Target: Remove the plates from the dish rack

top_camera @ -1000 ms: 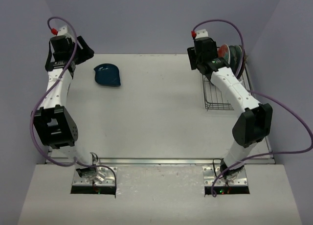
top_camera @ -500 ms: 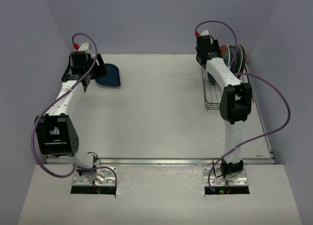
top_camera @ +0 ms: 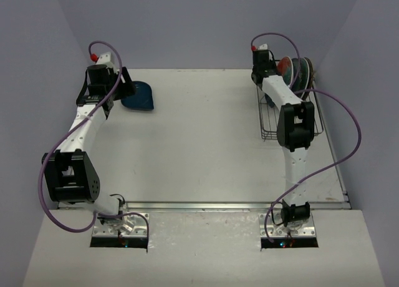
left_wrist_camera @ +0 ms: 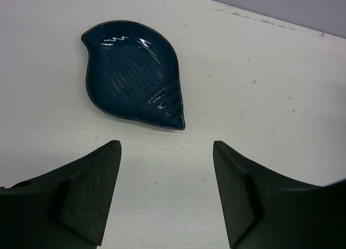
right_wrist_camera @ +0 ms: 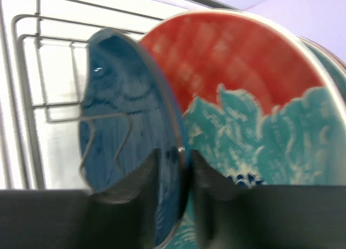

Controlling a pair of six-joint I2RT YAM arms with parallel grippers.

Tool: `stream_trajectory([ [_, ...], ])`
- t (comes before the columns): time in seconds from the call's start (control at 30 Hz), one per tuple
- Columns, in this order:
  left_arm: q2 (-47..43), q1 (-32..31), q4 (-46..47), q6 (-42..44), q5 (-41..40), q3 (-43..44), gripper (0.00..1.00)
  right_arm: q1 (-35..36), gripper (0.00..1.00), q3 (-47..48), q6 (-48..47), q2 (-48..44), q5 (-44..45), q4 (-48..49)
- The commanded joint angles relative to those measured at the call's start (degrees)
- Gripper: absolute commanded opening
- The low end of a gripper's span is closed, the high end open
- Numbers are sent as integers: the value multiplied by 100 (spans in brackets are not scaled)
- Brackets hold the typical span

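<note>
A: Why does the right end effector (right_wrist_camera: 174, 154) sit so deep in the dish rack (top_camera: 277, 138)?

B: The plates stand on edge there, so only a rim offers itself. The dark blue plate (right_wrist_camera: 124, 124) is the front one of the row, and its rim runs straight up between the fingers (right_wrist_camera: 135, 195). The red-orange plate (right_wrist_camera: 232, 59) stands just beyond the right-hand finger, close behind.

A: How wide is it?

B: Nearly together, one finger against each face, pinching that rim as far as the blurred wrist view shows. The plate is not yet lifted out.

A: And the left end effector (left_wrist_camera: 166, 146)?

B: Spread wide, holding nothing. A leaf-shaped blue plate (left_wrist_camera: 132, 76) lies flat on the bench (left_wrist_camera: 259, 86) just ahead of its fingertips, apart from them; probably that corner serves as the unloading spot.
</note>
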Motion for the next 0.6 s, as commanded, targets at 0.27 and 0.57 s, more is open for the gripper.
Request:
stream_trajectory([
  [0.27, -70, -35, 174, -28, 173, -27, 67, -5, 0, -140, -624, -123, 212, 940],
  [0.57, -59, -27, 185, -35, 213, -26, 68, 55, 0, -456, -1194, -710, 537, 1937],
])
